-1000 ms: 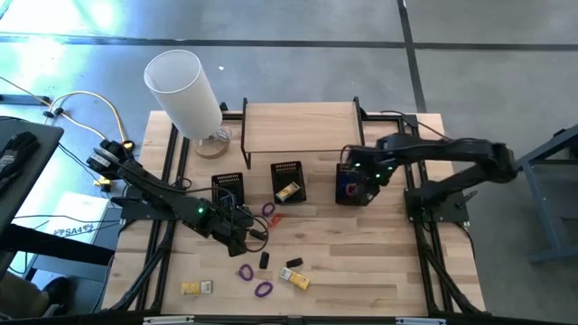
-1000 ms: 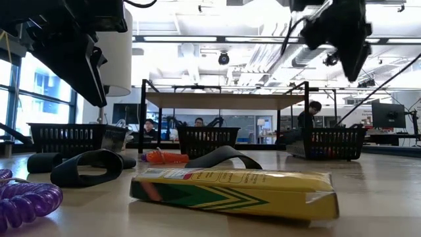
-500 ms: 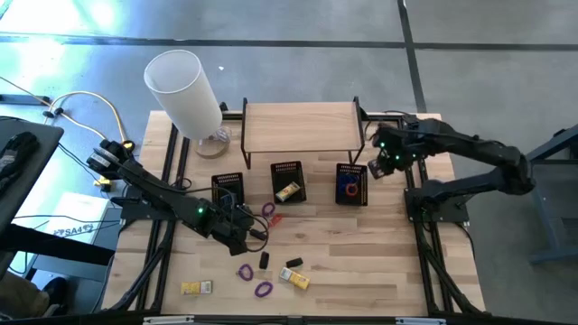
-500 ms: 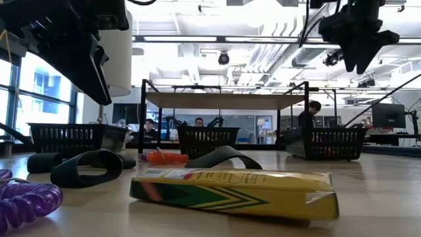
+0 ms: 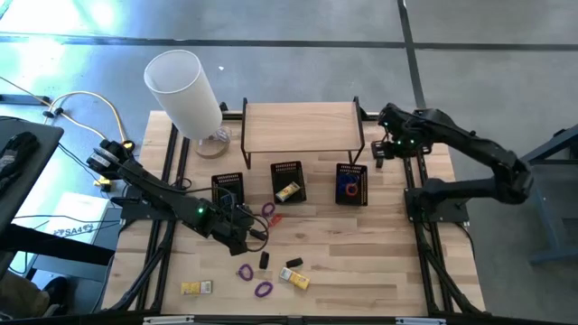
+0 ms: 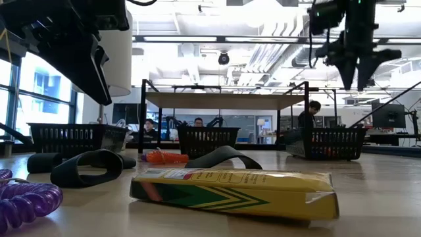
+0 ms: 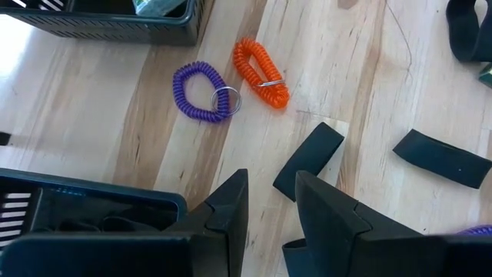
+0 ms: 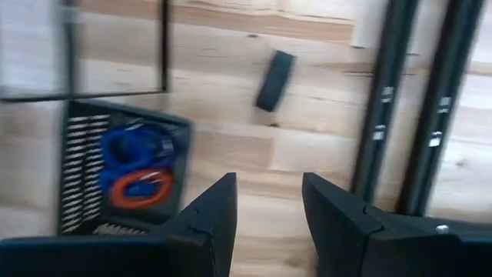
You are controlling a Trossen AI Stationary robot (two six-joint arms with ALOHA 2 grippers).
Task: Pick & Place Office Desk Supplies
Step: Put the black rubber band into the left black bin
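Dark fingers of your left gripper (image 7: 269, 211) stand slightly apart, holding nothing, low over a black strip (image 7: 309, 160) just in front of the left basket (image 5: 228, 188). Beside that basket lie a purple coil (image 7: 201, 92) and an orange coil (image 7: 260, 72). Your right gripper (image 8: 265, 211), fingers apart and empty, hovers beyond the right basket (image 8: 84, 165), which holds blue and orange coils.

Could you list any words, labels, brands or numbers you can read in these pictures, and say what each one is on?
None can be read.
Yellow box: print on its side, too blurred to read in the low view.
White sheet beside the table: dark print, too small to read.
Small yellow and white blocks: any marks too small to tell.
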